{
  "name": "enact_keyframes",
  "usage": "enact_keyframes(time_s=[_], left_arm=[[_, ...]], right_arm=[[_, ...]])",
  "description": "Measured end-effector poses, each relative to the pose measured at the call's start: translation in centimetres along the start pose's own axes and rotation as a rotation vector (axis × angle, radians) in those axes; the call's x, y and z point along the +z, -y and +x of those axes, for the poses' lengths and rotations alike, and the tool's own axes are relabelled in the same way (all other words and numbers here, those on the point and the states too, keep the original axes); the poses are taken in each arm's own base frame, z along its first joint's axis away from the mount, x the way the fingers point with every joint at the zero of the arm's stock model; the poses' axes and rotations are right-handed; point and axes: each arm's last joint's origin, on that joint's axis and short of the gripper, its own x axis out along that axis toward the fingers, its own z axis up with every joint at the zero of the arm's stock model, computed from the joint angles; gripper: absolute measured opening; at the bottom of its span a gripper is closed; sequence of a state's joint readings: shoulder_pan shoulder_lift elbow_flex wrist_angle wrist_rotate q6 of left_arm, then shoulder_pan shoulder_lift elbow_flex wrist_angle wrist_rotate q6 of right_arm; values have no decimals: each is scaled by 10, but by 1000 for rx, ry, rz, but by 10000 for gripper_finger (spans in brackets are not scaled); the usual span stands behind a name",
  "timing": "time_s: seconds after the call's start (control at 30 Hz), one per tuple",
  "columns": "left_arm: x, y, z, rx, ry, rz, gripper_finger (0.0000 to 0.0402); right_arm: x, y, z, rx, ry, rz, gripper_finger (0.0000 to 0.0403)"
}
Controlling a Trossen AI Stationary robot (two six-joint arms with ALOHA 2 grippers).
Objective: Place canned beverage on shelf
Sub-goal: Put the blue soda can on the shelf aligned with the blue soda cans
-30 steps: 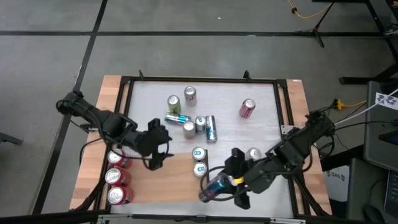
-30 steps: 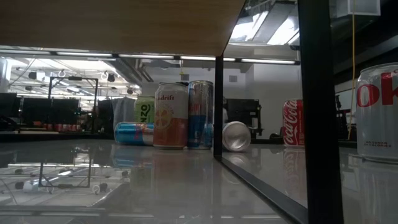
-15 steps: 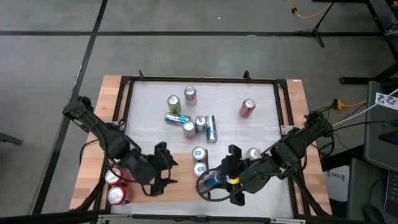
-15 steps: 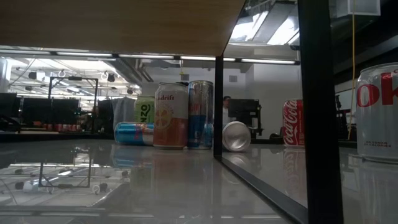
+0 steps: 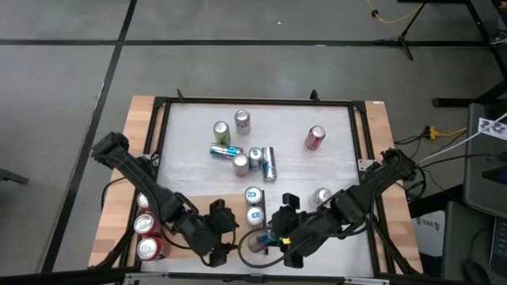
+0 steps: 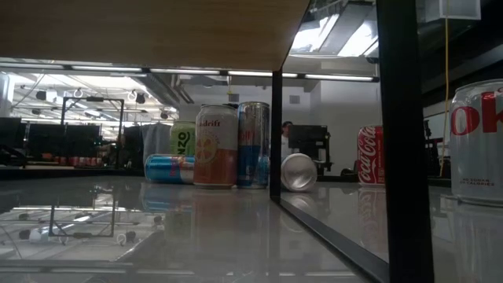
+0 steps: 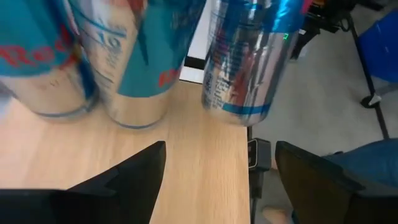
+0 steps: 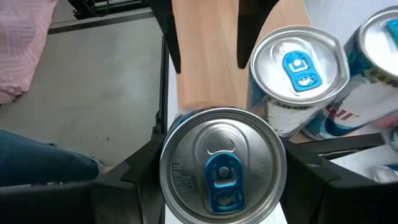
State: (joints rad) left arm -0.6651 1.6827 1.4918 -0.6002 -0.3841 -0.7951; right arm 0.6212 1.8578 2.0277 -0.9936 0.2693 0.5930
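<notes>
High view: my right tool [image 5: 273, 235] holds a blue can [image 5: 265, 240] over the shelf's [image 5: 182, 214] near edge; left tool [image 5: 218, 237] beside it, fingers apart, empty. Right wrist view: can top up between my fingers. Set it upright, clear of the standing cans [image 5: 253, 204].

Overhead light is evenly illuminating the tabletop [image 5: 333, 166]. Ceiling lamps [image 6: 338, 35] are glaring in the dim low view. Nearby cans [image 7: 81, 56] are blurring in the left wrist view.

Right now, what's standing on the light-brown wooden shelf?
On the light-brown wood-grain shelf: three red-and-silver cans along its left edge, two blue-and-silver cans at its right end. The right end effector holds another blue-and-silver can there; whether it touches down is hidden.
</notes>
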Motion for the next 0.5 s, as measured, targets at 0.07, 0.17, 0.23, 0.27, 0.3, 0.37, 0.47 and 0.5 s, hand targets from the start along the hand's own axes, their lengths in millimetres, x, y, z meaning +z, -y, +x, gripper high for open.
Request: enact_keyframes(time_s=[0.07, 0.17, 0.23, 0.27, 0.3, 0.37, 0.47, 0.5], left_arm=[[-3, 1, 7, 6, -5, -37, 295], [-5, 4, 16, 4, -1, -91, 295], [-7, 4, 20, 9, -2, -125, 295], [-7, 4, 22, 14, -1, -144, 295], [-8, 4, 23, 22, 2, -163, 295], [-9, 4, 25, 31, 5, -196, 295], [-9, 4, 27, 44, 16, -230, 295], [-10, 4, 28, 50, 18, -236, 295]], right_arm=[[-1, 0, 2, -4, -6, -2, 227], [-2, -1, 5, -9, -12, -4, 227], [-2, -1, 6, -16, -9, -5, 227], [-2, 0, 6, -21, -8, -6, 227], [-2, 0, 6, -23, -8, -6, 227], [-2, 0, 6, -23, -8, -6, 227], [-2, 0, 7, -35, -3, -7, 227], [-2, 0, 7, -40, -5, -8, 227]])
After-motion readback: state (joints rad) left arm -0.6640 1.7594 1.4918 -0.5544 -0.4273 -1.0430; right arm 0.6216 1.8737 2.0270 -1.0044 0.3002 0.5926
